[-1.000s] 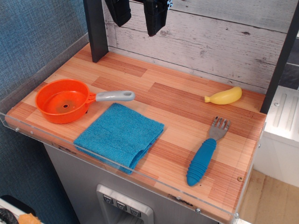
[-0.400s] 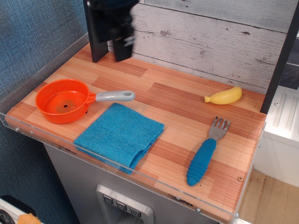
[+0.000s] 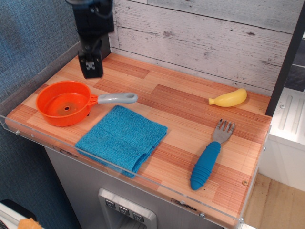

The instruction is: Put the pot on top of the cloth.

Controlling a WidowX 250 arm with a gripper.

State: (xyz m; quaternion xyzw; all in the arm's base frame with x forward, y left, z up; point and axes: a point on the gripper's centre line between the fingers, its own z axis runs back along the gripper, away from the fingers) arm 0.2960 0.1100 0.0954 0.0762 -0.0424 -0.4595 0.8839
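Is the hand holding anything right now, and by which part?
Nothing is held. The hand hovers above the pot, which sits untouched on the table beside the cloth.

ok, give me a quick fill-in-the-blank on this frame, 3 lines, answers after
1. The pot sits on the table, to the ___ of the cloth in the image.
2. The gripper hovers above the pot's far rim, holding ___.
3. The yellow toy near the back wall is a ___.

Answers: left; nothing; banana
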